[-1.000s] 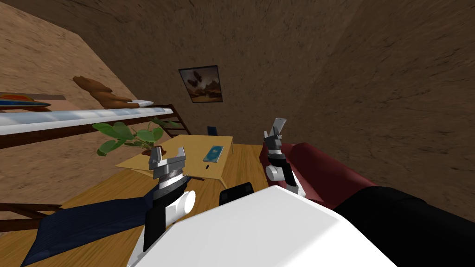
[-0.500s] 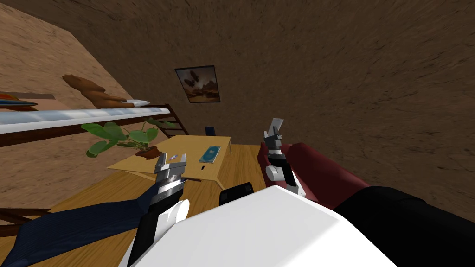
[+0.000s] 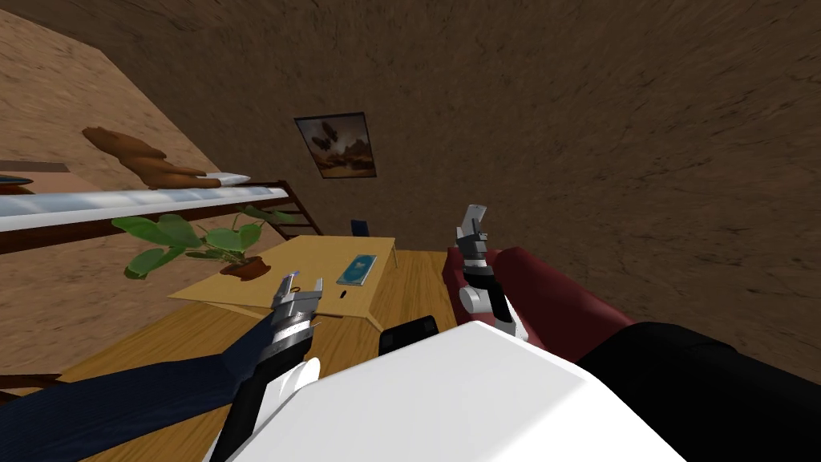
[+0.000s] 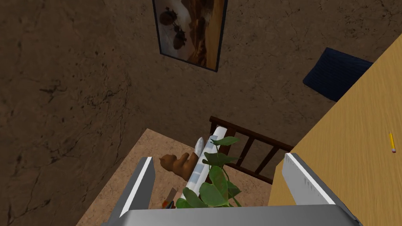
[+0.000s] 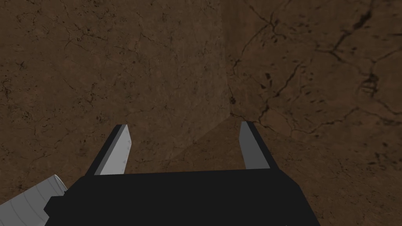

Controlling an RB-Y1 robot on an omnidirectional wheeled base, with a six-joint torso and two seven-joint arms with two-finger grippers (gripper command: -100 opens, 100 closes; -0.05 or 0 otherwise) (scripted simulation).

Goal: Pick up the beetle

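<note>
L gripper (image 3: 302, 281) by near edge of wooden table (image 3: 309, 255), jaws wide apart, empty. R gripper (image 3: 476, 216) raised beside red sofa (image 3: 553, 297), jaws likewise apart, empty. Probable beetle (image 3: 342, 294): small dark speck on table nr blue book (image 3: 357, 269), too small to confirm.

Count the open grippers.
2. The left gripper hangs open at the wooden table's near edge; the right gripper is raised, open, above the dark red sofa. The robot has only these two, so none is hidden.

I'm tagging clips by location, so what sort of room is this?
Probably a bedroom: a dark-framed bed with a white mattress carries a brown teddy bear, and a low light wooden table stands near a dark red sofa.
</note>
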